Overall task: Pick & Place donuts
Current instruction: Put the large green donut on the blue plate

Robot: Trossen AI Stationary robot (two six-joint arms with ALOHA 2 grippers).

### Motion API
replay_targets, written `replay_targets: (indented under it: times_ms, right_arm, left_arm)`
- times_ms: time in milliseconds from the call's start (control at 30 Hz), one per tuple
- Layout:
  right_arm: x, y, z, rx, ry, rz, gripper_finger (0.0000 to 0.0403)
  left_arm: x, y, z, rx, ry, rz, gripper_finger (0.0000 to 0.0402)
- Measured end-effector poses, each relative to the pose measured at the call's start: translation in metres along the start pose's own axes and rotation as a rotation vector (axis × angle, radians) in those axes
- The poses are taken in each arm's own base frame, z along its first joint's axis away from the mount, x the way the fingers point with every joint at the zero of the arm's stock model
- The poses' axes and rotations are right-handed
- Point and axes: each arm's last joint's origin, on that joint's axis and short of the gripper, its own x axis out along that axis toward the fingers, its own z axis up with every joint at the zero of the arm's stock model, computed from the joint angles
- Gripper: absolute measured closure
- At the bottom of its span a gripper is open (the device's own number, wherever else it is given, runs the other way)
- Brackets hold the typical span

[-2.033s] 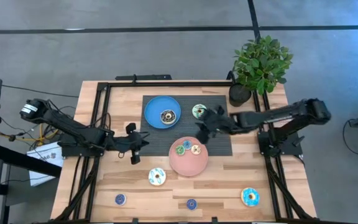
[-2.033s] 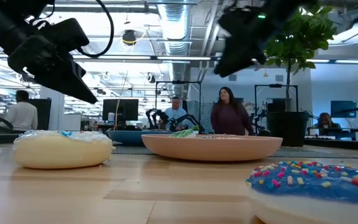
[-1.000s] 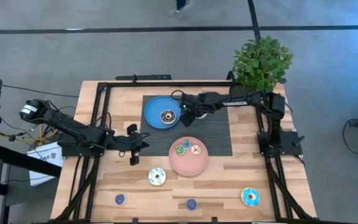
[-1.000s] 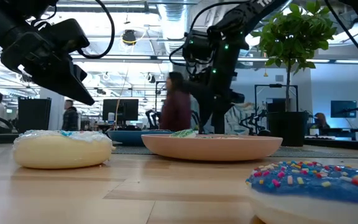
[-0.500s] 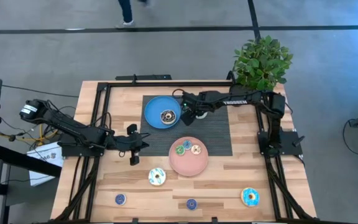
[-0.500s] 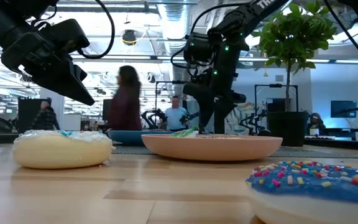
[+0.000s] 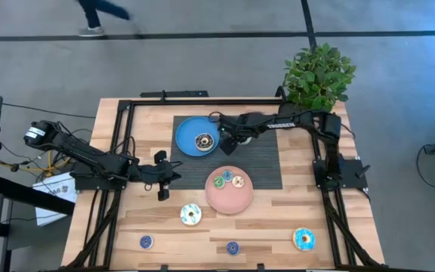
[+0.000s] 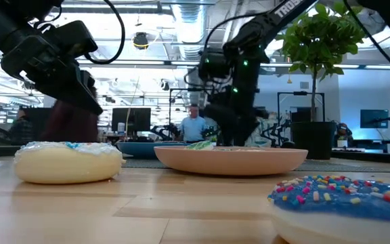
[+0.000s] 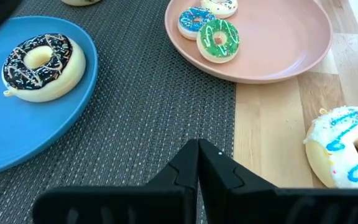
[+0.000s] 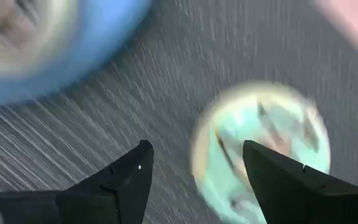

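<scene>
Currently right gripper [image 7: 226, 143], fingers spread apart, sits over the dark mat [image 7: 263, 159] upper centre of the high view, beside the blue plate [image 7: 187, 128]; teal donut [image 10: 260, 149] lies loose just ahead of it. Left gripper [image 7: 165, 175], fingers pressed together, idles centre left

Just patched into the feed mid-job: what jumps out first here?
The right pincer, open, hangs over a pale green donut on the dark mat beside the blue plate. The pink plate at the table's middle holds three small donuts; the left pincer waits shut near it.
</scene>
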Motion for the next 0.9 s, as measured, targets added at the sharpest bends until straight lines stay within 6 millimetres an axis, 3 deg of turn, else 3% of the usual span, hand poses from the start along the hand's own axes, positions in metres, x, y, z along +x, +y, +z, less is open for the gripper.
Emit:
replay_targets:
  times_ms: [233,433,900]
  right_arm:
    - [0.020,0.004,-0.001,0.001,0.032,-0.009,0.0163]
    - [0.020,0.003,-0.002,0.001,0.038,-0.012,0.0167]
    - [0.018,0.001,-0.002,0.002,0.028,-0.034,0.0273]
  left_arm:
    - [0.000,0.000,0.000,0.001,0.003,0.001,0.0400]
    - [0.000,0.000,0.000,0.001,0.003,0.001,0.0400]
    - [0.000,0.000,0.000,0.001,0.003,0.001,0.0400]
